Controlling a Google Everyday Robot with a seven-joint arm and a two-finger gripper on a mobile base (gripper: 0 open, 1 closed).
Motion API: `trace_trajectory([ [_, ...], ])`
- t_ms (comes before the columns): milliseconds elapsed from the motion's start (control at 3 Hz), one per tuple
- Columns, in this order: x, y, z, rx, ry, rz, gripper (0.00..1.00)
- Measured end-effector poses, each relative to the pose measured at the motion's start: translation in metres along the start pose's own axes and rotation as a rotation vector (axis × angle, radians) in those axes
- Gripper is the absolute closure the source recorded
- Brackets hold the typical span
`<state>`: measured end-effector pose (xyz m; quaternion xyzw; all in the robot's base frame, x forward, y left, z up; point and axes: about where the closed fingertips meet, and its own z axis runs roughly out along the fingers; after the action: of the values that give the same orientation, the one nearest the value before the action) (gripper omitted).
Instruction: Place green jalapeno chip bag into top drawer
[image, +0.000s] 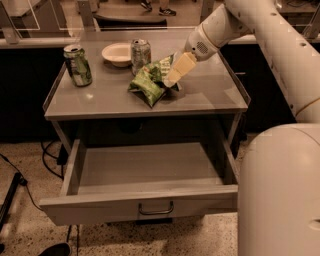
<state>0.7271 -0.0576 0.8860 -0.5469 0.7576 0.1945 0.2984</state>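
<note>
The glossy green foil chip bag (149, 82) lies crumpled near the middle of the grey metal surface (100, 97). The pale gripper (171, 80) slants down from the right back corner, its tip touching the bag's right end. Whether it is parted or closed cannot be told. Below the front edge, the wide grey metal drawer (140, 209) stands pulled out. A green-and-white soda can (78, 65) stands by the left edge.

Single high view, angled down from in front of the table (100, 97).
Fairly near, looking over the open top drawer (100, 212) onto the tabletop; at upper centre, gripper (171, 81) against the green jalapeno chip bag (147, 82).
</note>
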Motion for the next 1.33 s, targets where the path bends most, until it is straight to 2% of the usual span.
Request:
trace_trajectory([
  [667,-0.009,-0.002,0.016,-0.002,-0.066,0.017,0.0],
  [1333,0.007,-0.014,0.042,0.015,-0.084,0.039,0.0],
])
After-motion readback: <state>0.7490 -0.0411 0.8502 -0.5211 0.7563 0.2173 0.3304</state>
